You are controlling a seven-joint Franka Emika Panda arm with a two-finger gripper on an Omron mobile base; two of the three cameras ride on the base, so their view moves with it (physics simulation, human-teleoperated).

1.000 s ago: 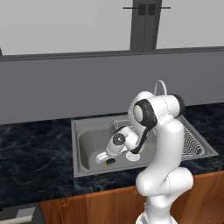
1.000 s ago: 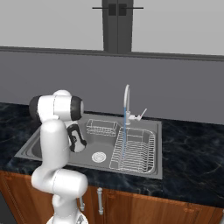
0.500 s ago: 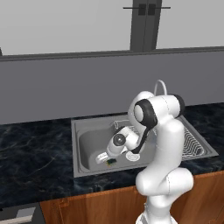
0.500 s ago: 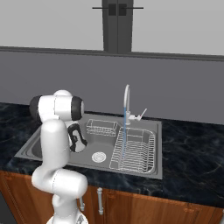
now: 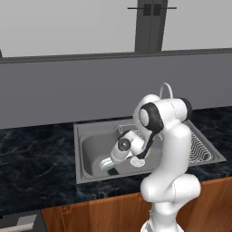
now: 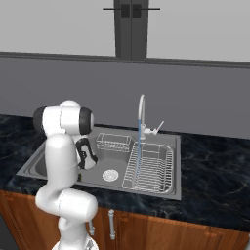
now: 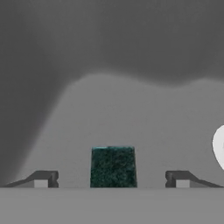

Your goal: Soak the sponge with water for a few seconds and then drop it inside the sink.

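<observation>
**Sponge between spread fingers, low in the sink basin**

In the hand view the small rectangular sponge with its dark green scrub top point(image 7: 113, 166) sits at 6 o'clock, midway between the end effector point(image 7: 112, 179) fingertips point(image 7: 43, 178), which stand wide with clear gaps either side, touching nothing. Its long axis appears to run away from the camera, across the line joining the tips. From the left base view the sponge point(image 5: 111, 171) lies by the front wall of the large grey steel sink point(image 5: 93, 149), just below the end effector point(image 5: 107, 164). The thin pale-blue water stream point(image 6: 138, 151) falls over the wire rack, well apart at 3 o'clock. The drop looks done, so withdrawing straight back should clear it.
</observation>
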